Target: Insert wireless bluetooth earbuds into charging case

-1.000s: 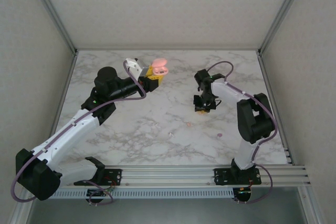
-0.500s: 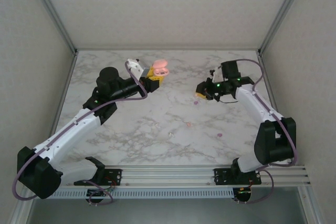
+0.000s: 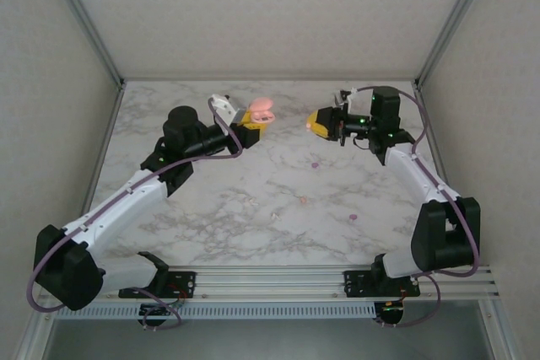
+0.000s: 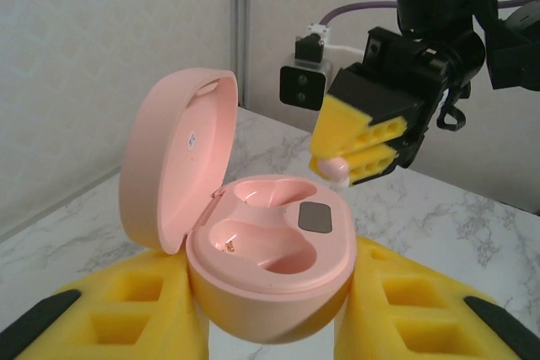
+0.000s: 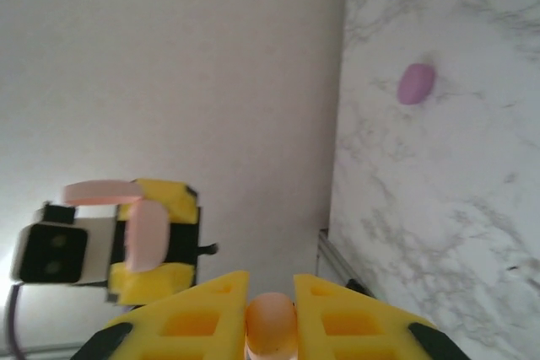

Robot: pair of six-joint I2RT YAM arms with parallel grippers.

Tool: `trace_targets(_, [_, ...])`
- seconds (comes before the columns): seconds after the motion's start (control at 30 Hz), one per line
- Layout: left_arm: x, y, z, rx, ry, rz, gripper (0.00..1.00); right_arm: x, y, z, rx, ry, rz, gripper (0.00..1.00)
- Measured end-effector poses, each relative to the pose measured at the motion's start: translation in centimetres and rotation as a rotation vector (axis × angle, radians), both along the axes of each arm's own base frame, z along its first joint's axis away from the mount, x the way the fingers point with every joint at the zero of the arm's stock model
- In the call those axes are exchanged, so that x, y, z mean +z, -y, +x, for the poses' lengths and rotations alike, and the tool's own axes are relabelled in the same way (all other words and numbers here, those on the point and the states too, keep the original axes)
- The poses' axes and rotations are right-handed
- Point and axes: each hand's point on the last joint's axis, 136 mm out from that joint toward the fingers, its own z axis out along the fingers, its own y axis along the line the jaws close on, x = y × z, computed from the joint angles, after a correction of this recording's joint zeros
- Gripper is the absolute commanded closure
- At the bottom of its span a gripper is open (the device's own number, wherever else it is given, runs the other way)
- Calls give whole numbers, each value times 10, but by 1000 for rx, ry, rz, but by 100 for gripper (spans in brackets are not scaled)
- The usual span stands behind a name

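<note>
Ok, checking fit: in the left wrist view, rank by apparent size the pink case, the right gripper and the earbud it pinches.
1. pink case, largest, though nearest the camera, which inflates it
2. right gripper
3. earbud, clearly smallest

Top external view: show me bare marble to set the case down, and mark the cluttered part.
Free: the far strip of table behind the left gripper, its pink case and the right gripper; also the near-left marble by the front rail. Crowded: centre-right, where a purple earbud, a peach earbud, a whitish earbud and another purple earbud lie scattered.
</note>
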Motion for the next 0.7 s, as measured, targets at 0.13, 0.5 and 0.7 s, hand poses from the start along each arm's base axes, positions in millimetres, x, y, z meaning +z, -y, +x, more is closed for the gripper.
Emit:
trace_targets(0.13, [-2,2,1,-5,-4,2,81,17,-1,-6,20,24,34,82])
trace_targets(0.5, [-14,9,1,-48,-30,12,81,46,-2,-11,34,39,85,81])
trace_targets(0.7, [-12,13,-2,-82,-19,1,81,68,-10,-18,61,81,105,81])
